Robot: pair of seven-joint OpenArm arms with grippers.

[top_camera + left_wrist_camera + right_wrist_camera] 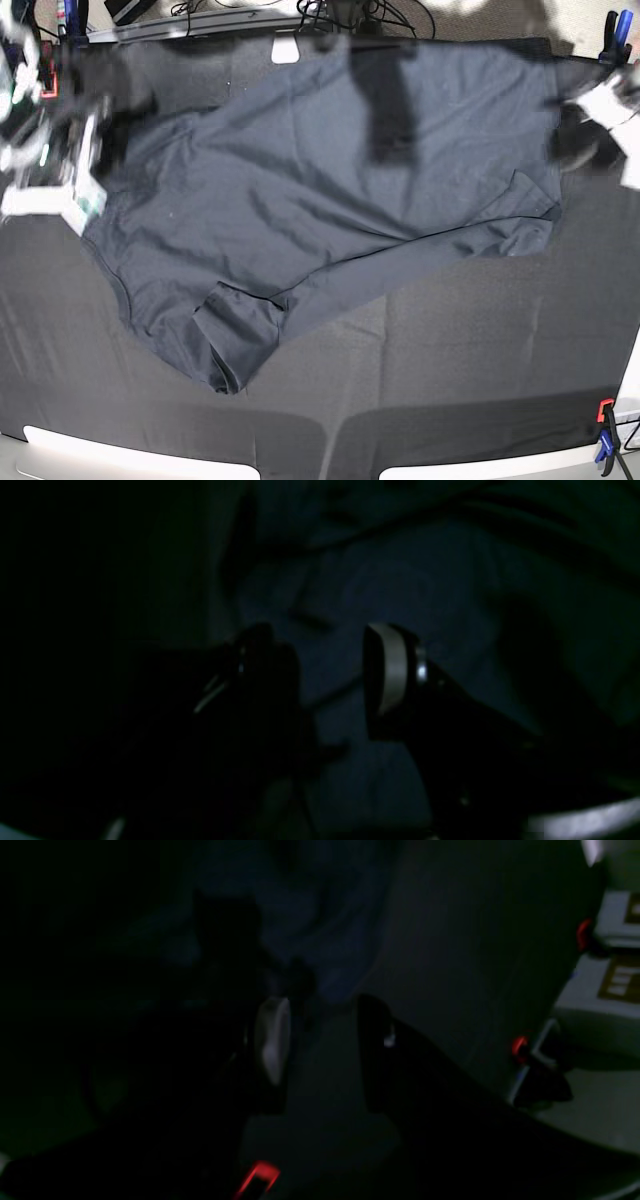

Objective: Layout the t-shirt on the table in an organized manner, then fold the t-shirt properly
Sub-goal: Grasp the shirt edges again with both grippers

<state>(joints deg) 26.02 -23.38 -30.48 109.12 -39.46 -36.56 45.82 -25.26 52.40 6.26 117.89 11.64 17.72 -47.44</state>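
The table [480, 380] is taking up nearly the whole base view, its black cloth lying bare along the near side, and the t-shirt [330, 200] is lying across the far half of it, reaching almost from one side to the other. To my eye the laying-out is sitting partway: the body of the shirt is opened wide and mostly flat, but it is lying askew, long wrinkles are running across it, one sleeve [235, 335] is bunching toward the near left, and the edge at the right is curling over on itself. No fold is showing, so all of the folding looks to be waiting. The left gripper [327, 672] is hanging well above the dark fabric with its fingers partly open and nothing between them; the right gripper [322, 1042] is hovering by the shirt's edge with its fingers apart and likewise gripping nothing. In the base view both arms are appearing only as pale blurs at the far corners. Around the table, cables are trailing along the far edge, a blue clamp [610, 40] is biting the far right corner, and an orange and blue clamp [605, 435] is holding the near right one. Nothing is sitting on the cloth that would block a fold.
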